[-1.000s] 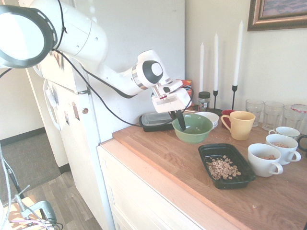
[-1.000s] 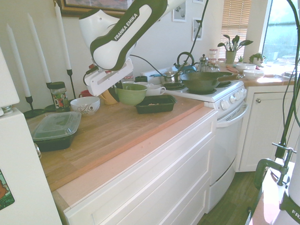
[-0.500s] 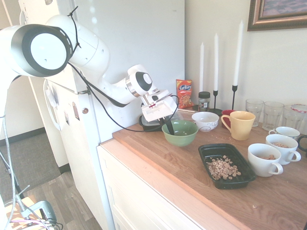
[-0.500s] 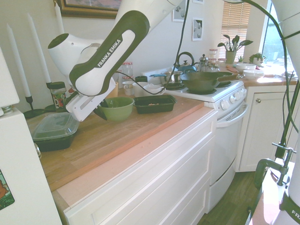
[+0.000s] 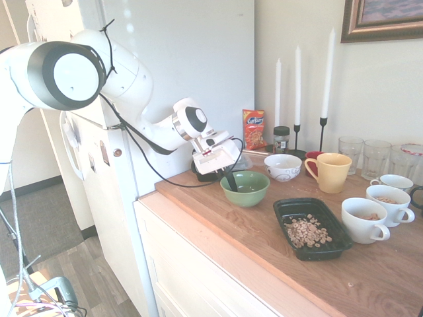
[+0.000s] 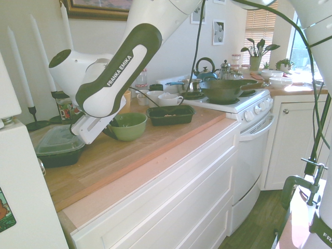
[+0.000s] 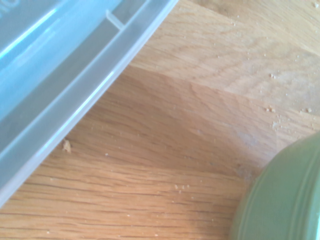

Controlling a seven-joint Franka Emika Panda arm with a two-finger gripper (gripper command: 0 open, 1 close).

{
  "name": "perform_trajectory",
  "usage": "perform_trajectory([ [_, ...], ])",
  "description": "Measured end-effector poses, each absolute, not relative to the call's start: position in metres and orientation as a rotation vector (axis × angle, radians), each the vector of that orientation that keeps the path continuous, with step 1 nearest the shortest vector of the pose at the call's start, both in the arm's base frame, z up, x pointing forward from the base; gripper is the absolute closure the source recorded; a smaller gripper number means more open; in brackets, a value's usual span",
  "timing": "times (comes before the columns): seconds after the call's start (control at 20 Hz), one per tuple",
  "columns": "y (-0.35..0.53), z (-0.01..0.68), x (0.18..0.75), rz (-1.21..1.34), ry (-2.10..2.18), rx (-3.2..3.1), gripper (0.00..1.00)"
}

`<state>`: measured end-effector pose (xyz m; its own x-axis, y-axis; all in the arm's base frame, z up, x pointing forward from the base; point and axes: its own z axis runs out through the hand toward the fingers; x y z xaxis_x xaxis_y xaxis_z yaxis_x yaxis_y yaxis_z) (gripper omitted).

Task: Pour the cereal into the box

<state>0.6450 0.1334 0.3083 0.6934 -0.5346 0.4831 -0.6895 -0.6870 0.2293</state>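
A green bowl (image 5: 245, 188) sits on a honey-toned wooden counter (image 5: 264, 231), near a black tray (image 5: 311, 228) of light tan cereal (image 5: 307, 231). Behind stand a yellow mug (image 5: 328, 172), white cups (image 5: 365, 220), white candles (image 5: 297, 77) and an orange-red snack packet (image 5: 253, 129).

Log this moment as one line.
gripper: shut on green bowl rim | bowl: on counter | cereal: in black tray

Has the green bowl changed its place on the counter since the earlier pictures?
Yes. The green bowl, held at its rim by the claw, went down and away from the yellow mug, toward the lidded container.
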Motion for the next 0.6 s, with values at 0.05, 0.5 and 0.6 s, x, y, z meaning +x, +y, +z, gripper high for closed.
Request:
perform_trajectory([
  [0.05,0.134,0.308,0.645,0.536,-0.957,2.511,0.00],
  [0.5,0.127,0.308,0.627,0.455,-1.059,2.568,0.00],
  [0.6,0.125,0.311,0.625,0.449,-1.078,2.576,0.00],
])
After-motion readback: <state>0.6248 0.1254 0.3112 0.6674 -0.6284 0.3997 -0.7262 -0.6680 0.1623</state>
